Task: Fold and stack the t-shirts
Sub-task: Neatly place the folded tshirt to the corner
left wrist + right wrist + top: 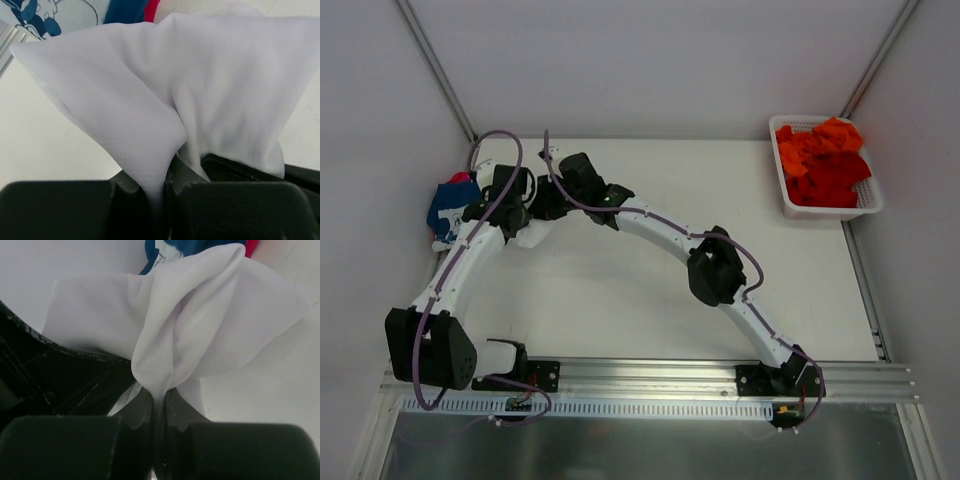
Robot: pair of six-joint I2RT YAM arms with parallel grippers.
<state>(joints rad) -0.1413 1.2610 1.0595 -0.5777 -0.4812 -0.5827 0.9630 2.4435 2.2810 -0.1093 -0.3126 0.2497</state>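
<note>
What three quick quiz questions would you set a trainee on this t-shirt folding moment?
1. True or false: the left gripper and the right gripper are both shut on the white t-shirt.
2. In the top view, where does the basket sit? A far right; B near left; C centre.
3. What colours are the t-shirts in the basket?

Key: 1 true; 2 A; 3 orange and red.
</note>
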